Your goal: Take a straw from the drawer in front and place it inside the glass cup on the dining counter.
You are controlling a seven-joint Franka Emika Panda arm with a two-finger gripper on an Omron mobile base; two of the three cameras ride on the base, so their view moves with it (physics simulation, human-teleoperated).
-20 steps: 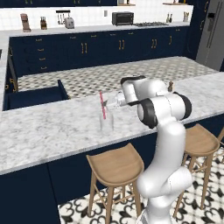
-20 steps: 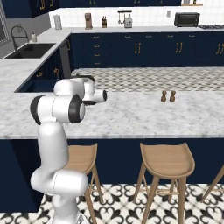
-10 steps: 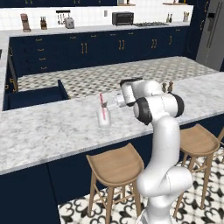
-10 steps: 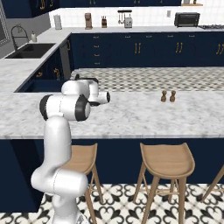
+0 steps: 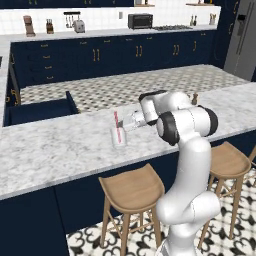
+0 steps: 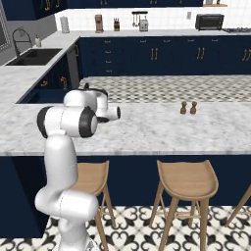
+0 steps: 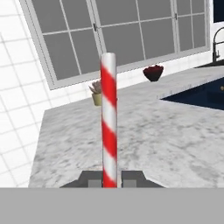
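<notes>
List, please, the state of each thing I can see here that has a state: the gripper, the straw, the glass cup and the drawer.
gripper: shut on the straw, beside the glass cup.
straw: upright, held near its lower end; its lower end is in the glass cup.
glass cup: upright on the dining counter.
drawer: pulled open behind the counter.

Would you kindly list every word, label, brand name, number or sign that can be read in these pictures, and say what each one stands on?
None: no readable text in any view.
The straw, held in the shut gripper, carries red and white stripes, no lettering.
The glass cup is plain and clear.
The dining counter shows veined marble, no markings.
The microwave and the two brown shakers are too small to show any label.
</notes>
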